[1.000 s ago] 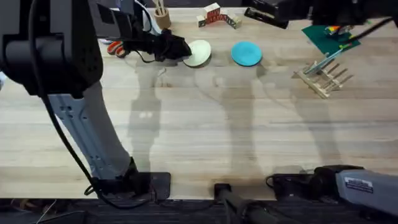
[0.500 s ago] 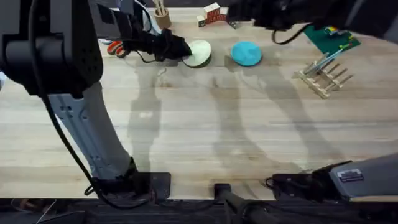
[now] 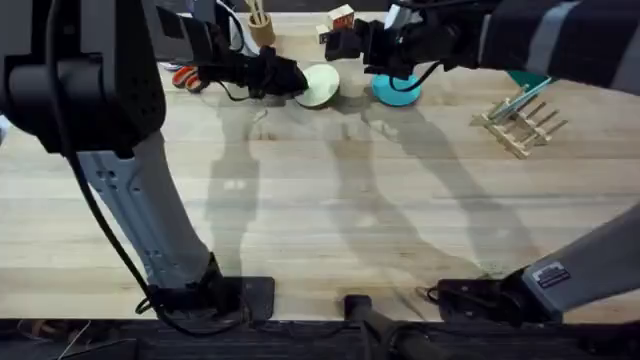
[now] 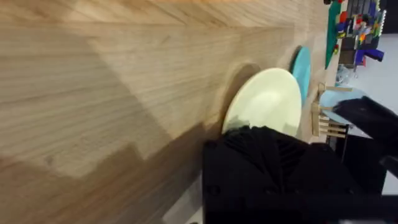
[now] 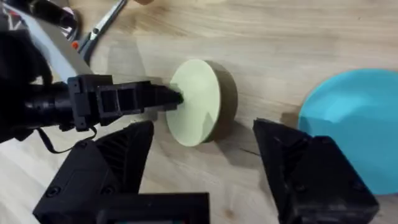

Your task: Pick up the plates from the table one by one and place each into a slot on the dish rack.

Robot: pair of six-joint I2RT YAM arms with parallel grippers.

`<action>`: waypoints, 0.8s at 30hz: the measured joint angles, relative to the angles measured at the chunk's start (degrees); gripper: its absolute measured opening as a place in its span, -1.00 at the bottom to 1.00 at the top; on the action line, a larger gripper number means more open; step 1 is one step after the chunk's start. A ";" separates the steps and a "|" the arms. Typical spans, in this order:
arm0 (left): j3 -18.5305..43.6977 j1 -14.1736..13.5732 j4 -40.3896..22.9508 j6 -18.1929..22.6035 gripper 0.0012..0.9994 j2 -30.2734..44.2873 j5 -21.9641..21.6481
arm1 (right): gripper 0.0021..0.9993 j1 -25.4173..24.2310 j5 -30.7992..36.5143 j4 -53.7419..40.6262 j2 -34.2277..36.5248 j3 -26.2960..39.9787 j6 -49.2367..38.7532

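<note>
The cream plate (image 3: 322,84) (image 5: 196,102) (image 4: 267,99) is tipped up on its edge at the back of the table (image 3: 330,230). My left gripper (image 3: 292,78) (image 5: 169,97) (image 4: 261,134) is shut on its left rim. The blue plate (image 3: 396,90) (image 5: 360,118) (image 4: 301,68) lies flat just right of it. My right gripper (image 3: 345,45) (image 5: 205,168) hangs open above the gap between the two plates, holding nothing. The dish rack (image 3: 520,125) (image 4: 326,121) stands at the far right, with a pale flat piece (image 3: 515,102) leaning between its pegs.
Orange-handled scissors (image 3: 185,75) (image 5: 102,25) lie left of the left gripper. A wooden cup of sticks (image 3: 262,28) and red-and-white blocks (image 3: 340,18) line the back edge. A green baseplate (image 3: 530,72) sits behind the rack, partly under the right arm.
My right arm has swung from the far right across the blue plate toward the cream plate. The left arm and the cream plate have stayed put.
</note>
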 joint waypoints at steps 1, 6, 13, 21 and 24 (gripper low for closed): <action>0.00 0.00 0.00 0.00 -0.92 0.00 0.00 | 0.91 0.02 -0.29 0.12 0.67 0.36 0.54; 0.00 0.00 0.00 0.00 -0.92 0.00 0.00 | 0.90 0.30 -1.84 1.05 4.75 3.31 2.68; 0.00 0.00 0.00 0.00 -0.92 0.00 0.00 | 0.90 2.32 -2.52 1.20 10.50 8.13 4.01; 0.00 0.00 0.00 0.00 -0.92 0.00 0.00 | 0.76 3.06 -2.73 1.20 14.03 9.32 7.72; 0.00 0.00 0.00 0.00 -0.92 0.00 0.00 | 0.44 3.11 -2.74 1.16 14.74 9.32 8.55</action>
